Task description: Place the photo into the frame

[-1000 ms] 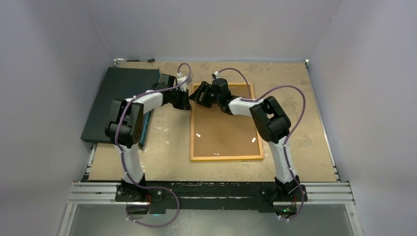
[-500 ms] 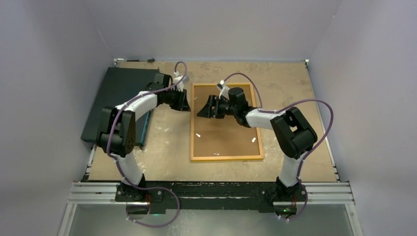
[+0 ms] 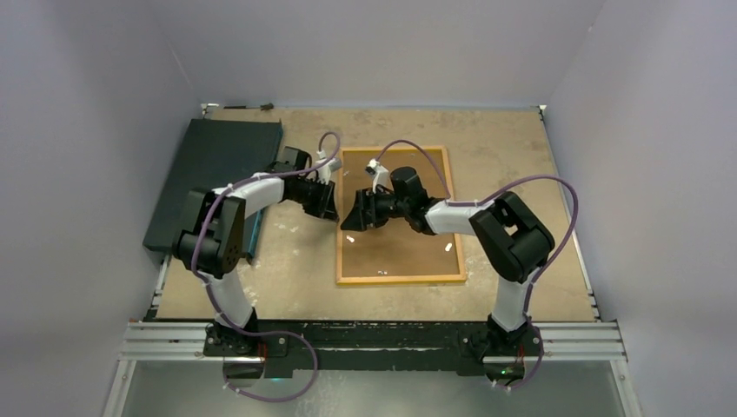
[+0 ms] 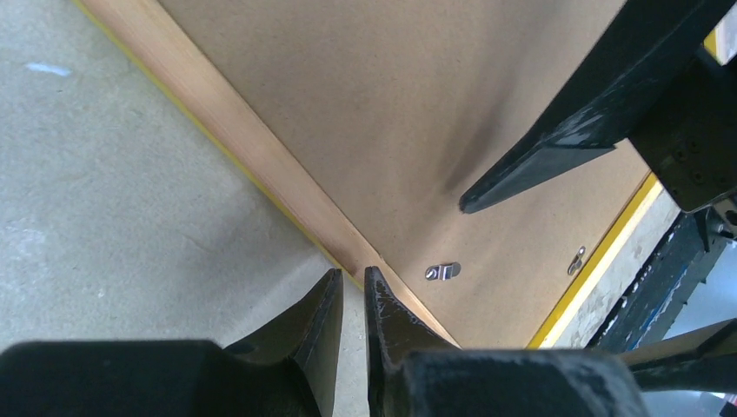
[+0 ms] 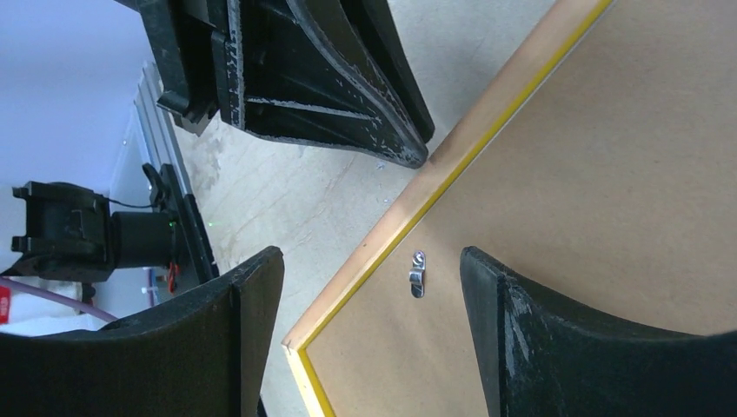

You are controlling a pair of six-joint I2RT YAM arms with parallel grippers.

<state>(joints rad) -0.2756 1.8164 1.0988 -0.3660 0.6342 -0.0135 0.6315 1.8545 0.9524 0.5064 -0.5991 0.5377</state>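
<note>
**Hovering by the frame (image 3: 400, 279)**

It lies back-up, mid table (image 3: 521, 174). L claw (image 4: 352, 276) tips are nearly together, right at its left edge. R claw (image 5: 372, 261) is spread wide over the same edge, w/ a small metal clip (image 5: 417, 274) between its fingers.

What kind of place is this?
Probably a lab robot cell: plain grey walls box in a tan tabletop, and an aluminium rail along its near edge carries both arm bases.
</note>
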